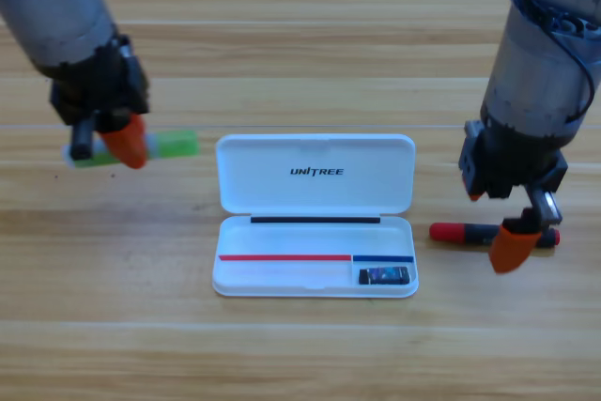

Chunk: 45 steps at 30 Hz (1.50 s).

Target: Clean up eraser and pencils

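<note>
The light green pencil [174,145] is held in my left gripper, well above the wood, left of the white case. My left gripper [115,146] points down right on its left half and covers its middle. The black pencil with red ends [460,232] lies flat to the right of the case. My right gripper [522,234] is down over its right part, so only the red left end, a short black stretch and the far right tip show. The small dark blue-and-black eraser [385,276] sits inside the case, in the lower right corner of the tray.
The white case [282,274] lies open at the table's middle, its lid [315,152] folded back flat behind the tray. Both grey arms come down from the upper corners, one on each side of the case.
</note>
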{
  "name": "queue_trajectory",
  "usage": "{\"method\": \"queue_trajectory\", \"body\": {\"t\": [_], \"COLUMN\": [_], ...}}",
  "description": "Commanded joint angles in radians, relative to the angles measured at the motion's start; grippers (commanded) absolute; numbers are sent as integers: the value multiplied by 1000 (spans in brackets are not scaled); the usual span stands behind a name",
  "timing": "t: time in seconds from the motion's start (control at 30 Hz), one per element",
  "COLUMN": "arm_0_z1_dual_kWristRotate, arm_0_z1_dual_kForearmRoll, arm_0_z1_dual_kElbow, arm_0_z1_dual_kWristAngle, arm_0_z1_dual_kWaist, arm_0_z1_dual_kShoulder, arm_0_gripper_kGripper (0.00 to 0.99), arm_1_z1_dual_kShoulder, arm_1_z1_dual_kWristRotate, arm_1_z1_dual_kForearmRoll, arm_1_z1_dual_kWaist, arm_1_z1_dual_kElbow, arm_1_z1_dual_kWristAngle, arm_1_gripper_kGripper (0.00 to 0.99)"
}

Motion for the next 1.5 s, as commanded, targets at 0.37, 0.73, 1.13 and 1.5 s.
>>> {"method": "queue_trajectory", "body": {"t": [0.37, 0.73, 1.13, 1.5], "arm_0_z1_dual_kWristRotate": [-39, -44, -61, -87], "arm_0_z1_dual_kForearmRoll": [-10, -67, -68, -68], "arm_0_z1_dual_kElbow": [-81, -96, -141, -165], "arm_0_z1_dual_kWristAngle": [-10, -10, -16, -37], "arm_0_z1_dual_kWaist": [-260, -280, -309, -321], "arm_0_z1_dual_kShoulder": [193, 301, 351, 379], "arm_0_gripper_kGripper": [0, 0, 0, 0], "arm_1_z1_dual_kShoulder": [241, 251, 253, 156], "arm_1_z1_dual_kWristRotate": [-117, -137, -179, -182], "arm_1_z1_dual_kForearmRoll": [-182, -182, -182, -156], "arm_1_z1_dual_kWaist": [-232, -229, -229, -221], "arm_1_z1_dual_kElbow": [54, 77, 95, 110], "arm_1_z1_dual_kWristAngle": [-51, 6, 30, 38], "arm_1_gripper_kGripper": [824, 733, 60, 0]}}
